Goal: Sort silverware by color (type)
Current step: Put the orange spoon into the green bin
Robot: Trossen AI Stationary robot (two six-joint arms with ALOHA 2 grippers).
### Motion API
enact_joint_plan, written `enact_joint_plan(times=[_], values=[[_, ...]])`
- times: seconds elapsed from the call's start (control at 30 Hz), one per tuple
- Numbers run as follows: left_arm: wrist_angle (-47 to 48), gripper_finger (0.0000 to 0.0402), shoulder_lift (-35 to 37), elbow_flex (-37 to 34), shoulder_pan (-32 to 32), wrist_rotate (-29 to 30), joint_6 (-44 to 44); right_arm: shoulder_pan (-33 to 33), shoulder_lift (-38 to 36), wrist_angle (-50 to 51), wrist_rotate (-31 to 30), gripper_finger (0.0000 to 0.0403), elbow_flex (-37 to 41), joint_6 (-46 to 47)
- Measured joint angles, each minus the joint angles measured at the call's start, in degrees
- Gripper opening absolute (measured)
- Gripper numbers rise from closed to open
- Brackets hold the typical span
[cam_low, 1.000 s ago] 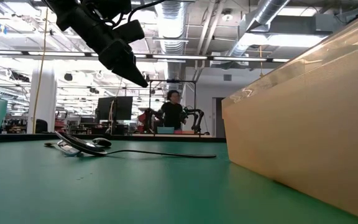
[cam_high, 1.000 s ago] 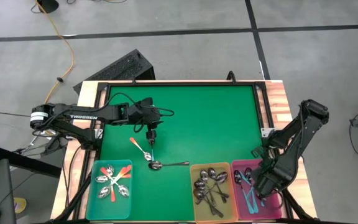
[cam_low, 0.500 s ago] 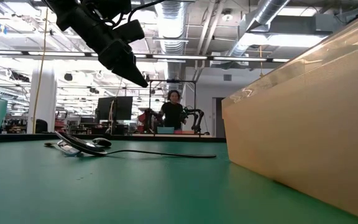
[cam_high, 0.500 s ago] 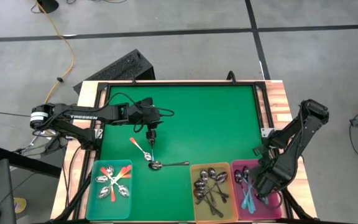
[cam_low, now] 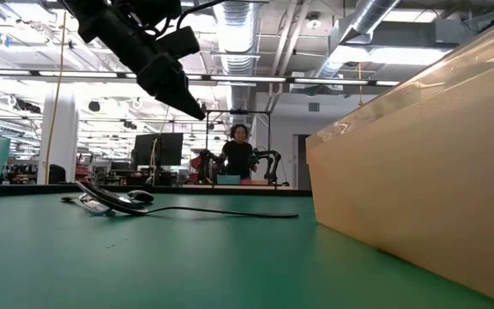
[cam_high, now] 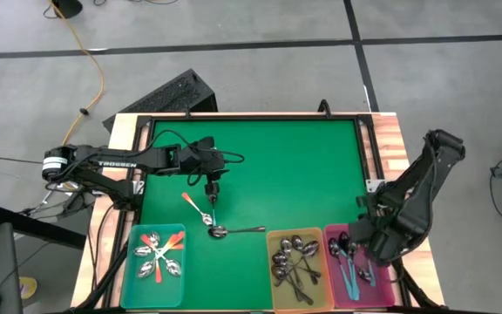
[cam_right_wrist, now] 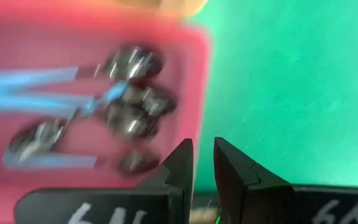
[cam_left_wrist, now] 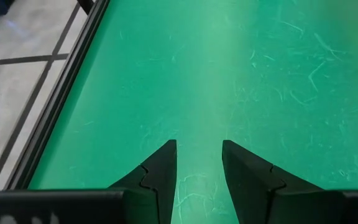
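Most of the sorting looks done. The teal bin (cam_high: 155,255) holds the orange-handled spoons (cam_high: 159,253), the yellow bin (cam_high: 295,267) is full of dark-handled ones (cam_high: 293,259), and the pink bin (cam_high: 356,274) has the light blue ones (cam_right_wrist: 55,112).

Only three spoons are left on the green mat (cam_high: 277,166): an orange spoon (cam_high: 195,207), a light blue one and, just beside them, a dark spoon (cam_high: 234,230) with its bowl toward the orange one's bowl. In the low view they lie close together, and I can't tell whether they touch.

The left gripper (cam_high: 212,194) hangs above that group, near the orange spoon. Its fingers (cam_left_wrist: 160,174) stand a little apart with nothing between them, only bare mat showing.

The right gripper (cam_right_wrist: 202,165) is over the pink bin's edge, by the mat. Its fingers show a narrow gap and hold nothing; the blue spoons lie in the bin below.

To my eye, what remains is the orange spoon into teal, the dark one into yellow and the light blue one into pink, with the left arm best placed to start.
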State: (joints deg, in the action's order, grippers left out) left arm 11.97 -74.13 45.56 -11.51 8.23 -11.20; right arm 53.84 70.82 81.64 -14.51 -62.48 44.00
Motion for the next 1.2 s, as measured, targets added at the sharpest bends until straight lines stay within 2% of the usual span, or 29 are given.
enact_joint_plan(times=[0.27,0.47,0.6,1.2], values=[[-1.17,0.0114,0.00,-0.01,0.00,0.89,-0.55,-0.03,-6.61,-4.34,-24.16,0.0073,-0.02,2.63],[-1.20,0.0114,0.00,0.00,0.00,1.20,1.78,-0.02,-8.04,-6.01,-35.43,0.0073,-0.04,2.25],[-1.18,0.0114,0.00,0.00,0.00,1.22,1.88,-0.02,-7.79,-6.02,-38.28,0.0073,-0.04,0.71],[-0.94,0.0114,0.00,0.00,0.00,1.22,1.18,-6.43,-7.79,-6.33,-38.19,0.0071,-0.04,1.34]])
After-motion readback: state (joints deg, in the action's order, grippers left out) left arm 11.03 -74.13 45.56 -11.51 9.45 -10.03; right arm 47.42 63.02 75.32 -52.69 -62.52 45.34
